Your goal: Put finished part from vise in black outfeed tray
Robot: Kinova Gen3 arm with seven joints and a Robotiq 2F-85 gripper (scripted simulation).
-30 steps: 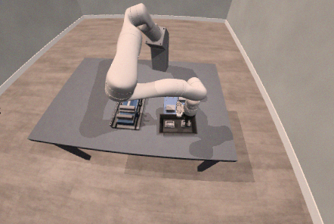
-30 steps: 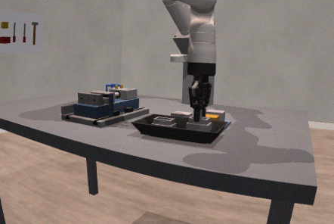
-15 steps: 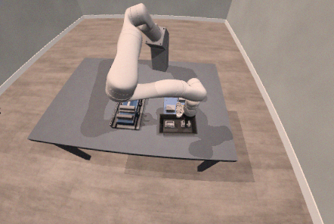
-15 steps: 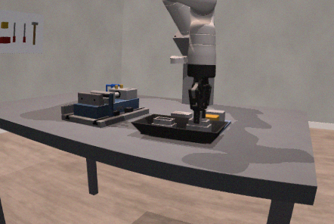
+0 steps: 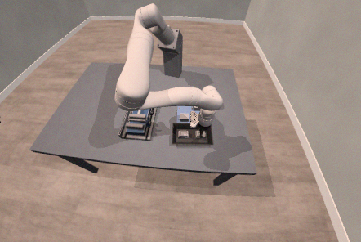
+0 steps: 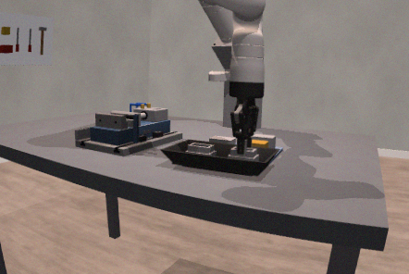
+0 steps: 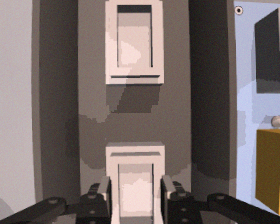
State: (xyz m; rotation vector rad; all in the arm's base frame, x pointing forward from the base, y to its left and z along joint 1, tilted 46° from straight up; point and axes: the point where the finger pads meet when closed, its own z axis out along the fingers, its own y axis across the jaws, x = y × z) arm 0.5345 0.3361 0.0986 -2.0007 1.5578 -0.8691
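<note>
I see my arm reaching down over the black tray [image 6: 185, 157], which sits on the grey table [image 6: 324, 184] to the right of the blue vise [image 6: 125, 129]. The gripper [image 6: 243, 144] points straight down into the tray, and its two fingers are clenched on the sides of the pocketed block [image 7: 135, 180]. From the wrist camera, that block fills the space between the fingers, pale with a rectangular hollow on its top face, and it is low in the tray; I cannot tell whether its underside already touches the tray floor. The second pocketed block [image 7: 134, 42] lies further along the same tray, in line with the held one and apart from it, with dark tray floor showing between them. Just beyond the tray's far edge is a light blue plate [image 7: 246, 100] carrying a yellow block [image 7: 272, 167] and a grey block [image 7: 271, 50]. In the overhead view the vise [image 5: 138, 123] has no block between its jaws.
</note>
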